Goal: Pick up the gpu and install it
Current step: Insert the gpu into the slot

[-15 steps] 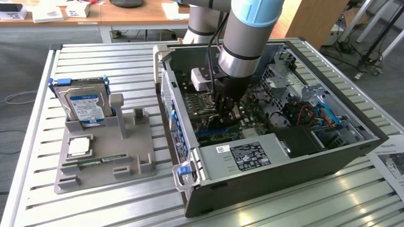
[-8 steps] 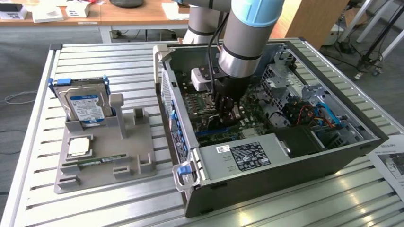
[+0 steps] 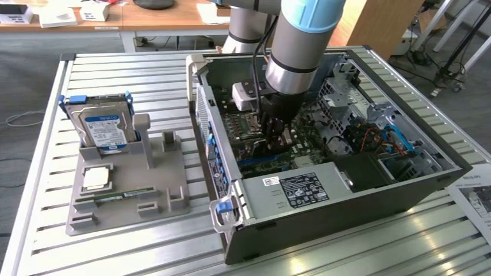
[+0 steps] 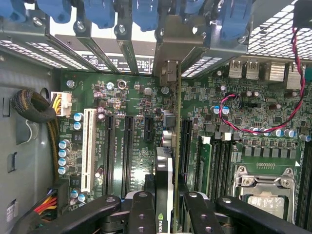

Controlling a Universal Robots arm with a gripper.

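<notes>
1. Pincer [image 4: 165,207] partly closed, black fingers [image 4: 141,209] clamped on both faces of the gpu [image 4: 164,168]. The card stands edge-on over the motherboard [image 4: 131,97] inside the open case [image 3: 322,230], with its bracket end toward the rear slot openings.
2. Risk: if the card edge sits off-line with the slot beneath it, pressing could bend contacts or flex the board. Cannot tell whether it is seated.
3. Risk: the bracket may catch on the rear wall or the blue latches [image 4: 105,12]. A red-black twisted wire [image 4: 229,105] lies near.
4. Materials:
   - gpu: thin, flat, rigid, dark.
   - Board: green, studded with small cylindrical capacitors.
   - Slots: hard plastic, several black [image 4: 127,146], 1 white [image 4: 88,146].
   - Case: grey sheet metal.
   - Tabletop [image 3: 383,253]: ribbed metal slats.
</notes>
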